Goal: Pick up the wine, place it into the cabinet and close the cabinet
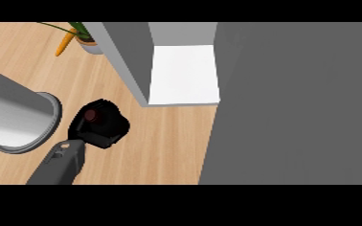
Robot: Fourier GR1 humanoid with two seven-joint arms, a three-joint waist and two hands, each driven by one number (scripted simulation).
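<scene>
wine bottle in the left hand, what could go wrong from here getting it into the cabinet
1. The left hand curls round the wine bottle, hiding most of it, so a tilt would be hard to spot.
2. The cabinet opening is narrow, between its grey side wall and the large grey panel, probably its open door; the bottle could clip either edge.
3. The metal pot sits close beside the forearm and might get nudged.

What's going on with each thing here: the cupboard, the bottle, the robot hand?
Cabinet: open, white shelf bare.
Cabinet door: swung open, filling the view's right.
Wine: upright, off-shelf, mostly hidden in the grasp; only its dark red top shows.
Left robot hand: curled round the wine.
Right robot hand: not in view.
Potted plant: upright, beside the cabinet.
</scene>
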